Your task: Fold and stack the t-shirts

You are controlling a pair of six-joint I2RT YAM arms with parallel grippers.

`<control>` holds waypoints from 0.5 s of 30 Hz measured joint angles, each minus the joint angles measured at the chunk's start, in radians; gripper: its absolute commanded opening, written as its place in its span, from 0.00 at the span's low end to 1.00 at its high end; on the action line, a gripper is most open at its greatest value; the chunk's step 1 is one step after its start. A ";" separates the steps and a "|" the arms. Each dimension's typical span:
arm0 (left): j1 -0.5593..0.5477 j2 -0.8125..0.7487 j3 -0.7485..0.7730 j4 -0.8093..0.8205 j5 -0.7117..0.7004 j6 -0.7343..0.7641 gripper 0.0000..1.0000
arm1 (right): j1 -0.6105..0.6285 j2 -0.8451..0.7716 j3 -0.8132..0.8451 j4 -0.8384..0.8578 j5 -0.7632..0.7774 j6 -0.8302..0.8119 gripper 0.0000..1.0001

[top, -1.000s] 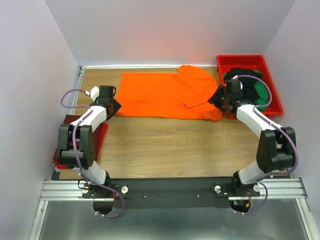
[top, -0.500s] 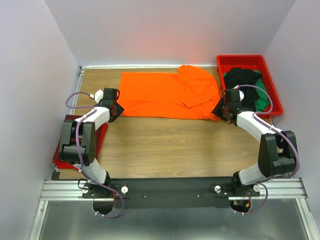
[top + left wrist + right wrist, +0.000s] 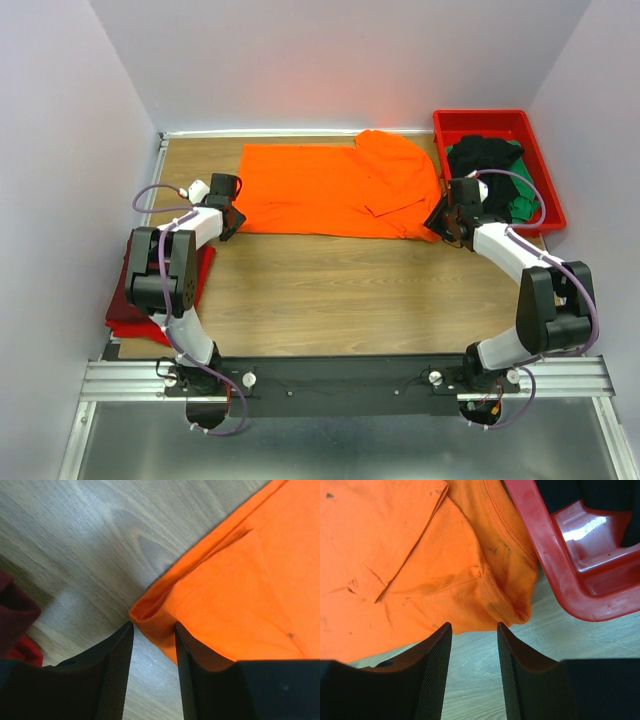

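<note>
A t-shirt lies spread across the far half of the table. Just beside it on the right stands a tray, and more t-shirts lie inside it. A pile of shirts lies at the near left edge. The left gripper is at the spread shirt's near left corner, and the right gripper is before its near right corner.

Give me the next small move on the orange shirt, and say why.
Probably close both grippers on the near corners of the orange t-shirt. The left gripper has open jaws straddling the near-left corner. The right gripper, also open, sits at the near-right hem beside the red tray, so it may need a slight nudge forward first.
</note>
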 measured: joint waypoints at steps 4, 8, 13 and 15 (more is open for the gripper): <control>0.000 0.012 0.005 0.000 -0.010 -0.009 0.25 | 0.000 0.000 0.000 0.000 0.008 -0.002 0.49; 0.000 0.014 0.005 -0.010 -0.028 -0.013 0.00 | 0.000 0.000 0.000 0.000 0.024 -0.008 0.50; 0.002 0.014 0.005 -0.029 -0.048 -0.014 0.00 | 0.000 0.000 0.000 0.000 0.038 -0.021 0.48; 0.008 0.012 0.005 -0.035 -0.053 -0.012 0.00 | 0.000 0.002 0.000 0.000 0.038 -0.029 0.46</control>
